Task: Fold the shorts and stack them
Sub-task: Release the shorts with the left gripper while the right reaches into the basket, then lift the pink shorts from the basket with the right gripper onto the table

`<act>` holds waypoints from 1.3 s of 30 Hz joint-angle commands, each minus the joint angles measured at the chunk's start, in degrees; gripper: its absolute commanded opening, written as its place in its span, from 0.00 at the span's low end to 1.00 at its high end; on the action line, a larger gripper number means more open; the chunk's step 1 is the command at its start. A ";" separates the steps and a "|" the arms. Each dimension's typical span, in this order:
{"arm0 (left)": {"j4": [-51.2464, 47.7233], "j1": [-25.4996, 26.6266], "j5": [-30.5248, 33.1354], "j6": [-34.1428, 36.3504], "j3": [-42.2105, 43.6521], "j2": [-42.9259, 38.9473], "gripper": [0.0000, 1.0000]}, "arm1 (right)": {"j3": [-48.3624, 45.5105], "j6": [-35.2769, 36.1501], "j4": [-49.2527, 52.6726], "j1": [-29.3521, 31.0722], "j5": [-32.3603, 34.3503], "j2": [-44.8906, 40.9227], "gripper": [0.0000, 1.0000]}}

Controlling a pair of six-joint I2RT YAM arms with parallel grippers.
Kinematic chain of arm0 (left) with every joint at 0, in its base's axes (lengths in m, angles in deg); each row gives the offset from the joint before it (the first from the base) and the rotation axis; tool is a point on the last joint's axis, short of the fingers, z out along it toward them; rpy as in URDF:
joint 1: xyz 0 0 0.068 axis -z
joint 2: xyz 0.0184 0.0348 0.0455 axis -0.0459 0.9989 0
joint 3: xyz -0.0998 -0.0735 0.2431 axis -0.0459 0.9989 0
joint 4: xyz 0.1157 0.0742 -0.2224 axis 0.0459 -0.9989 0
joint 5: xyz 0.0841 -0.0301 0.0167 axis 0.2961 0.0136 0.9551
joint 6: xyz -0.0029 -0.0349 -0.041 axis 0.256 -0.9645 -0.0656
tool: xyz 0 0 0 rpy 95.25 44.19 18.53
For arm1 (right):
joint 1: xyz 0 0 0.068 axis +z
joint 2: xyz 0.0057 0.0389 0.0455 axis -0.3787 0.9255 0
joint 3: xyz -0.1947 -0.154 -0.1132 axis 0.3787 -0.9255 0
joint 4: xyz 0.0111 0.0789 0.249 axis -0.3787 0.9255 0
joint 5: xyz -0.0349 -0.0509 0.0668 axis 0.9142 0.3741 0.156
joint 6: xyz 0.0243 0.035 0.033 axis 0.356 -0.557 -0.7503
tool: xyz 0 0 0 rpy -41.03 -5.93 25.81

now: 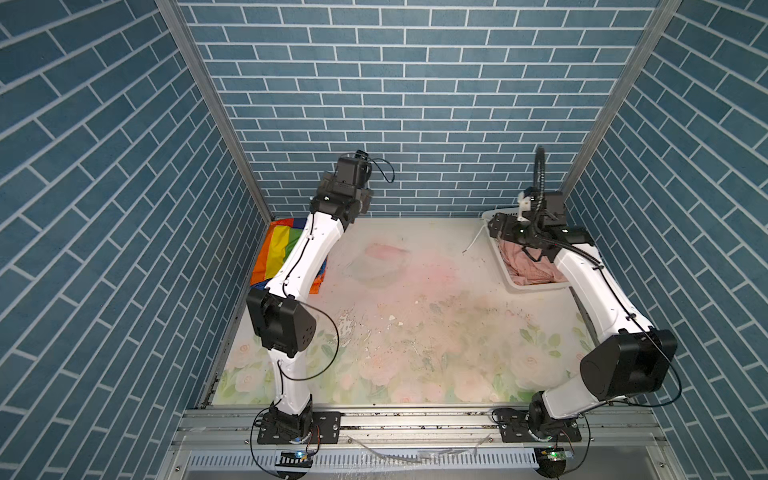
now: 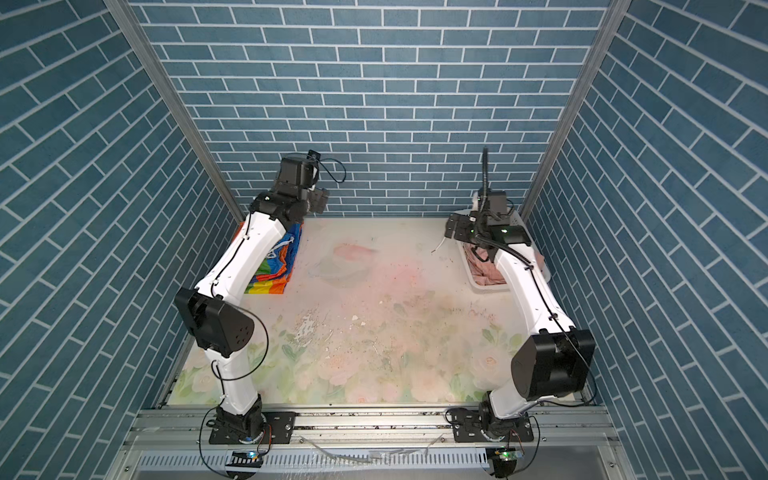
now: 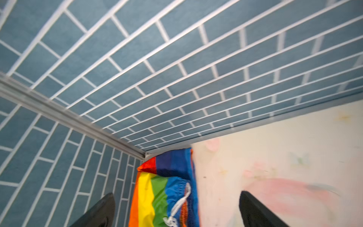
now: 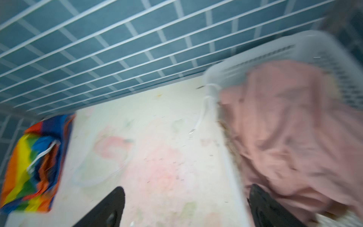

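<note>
Left wrist view: left gripper (image 3: 177, 206) spread, empty, over rainbow shorts (image 3: 153, 196) at table's 10 o'clock. Right gripper (image 4: 186, 200) spread, empty, by pink shorts (image 4: 290, 127) in basket (image 4: 255, 57), 2 o'clock. Likely light, limp, slippery; pinch the waistband.

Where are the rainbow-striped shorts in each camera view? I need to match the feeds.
Top view: rainbow-striped shorts, far-left corner, partly behind the left arm.
Top view: same corner.
Left wrist: just ahead of the left gripper, shorts.
Right wrist: shorts, opposite the white basket.
Shared landmark: blue brick back wall.
</note>
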 commanded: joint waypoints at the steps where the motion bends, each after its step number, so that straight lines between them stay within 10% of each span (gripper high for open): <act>1: 8.36 5.19 -7.17 -5.51 8.55 -1.87 0.99 | -2.23 2.38 6.32 -6.35 4.70 1.14 0.99; 8: 22.80 18.80 -10.21 -8.13 17.01 -1.88 1.00 | -7.86 1.23 3.14 -16.91 3.27 4.04 0.98; 22: 19.72 27.66 -10.87 8.22 -0.72 16.47 1.00 | 2.34 3.07 3.87 -18.09 -0.89 23.55 0.97; 24: 19.16 27.69 -11.73 8.65 -1.77 17.59 1.00 | 2.32 2.98 2.98 -17.79 -0.43 24.60 0.87; 31: 11.89 27.60 -10.64 6.28 -8.24 21.17 0.99 | 3.77 1.83 1.56 -17.44 -0.35 22.83 0.00; 39: -0.27 24.79 -13.60 -4.87 -12.35 20.36 0.99 | 12.83 2.34 4.58 -12.21 -1.68 16.65 0.00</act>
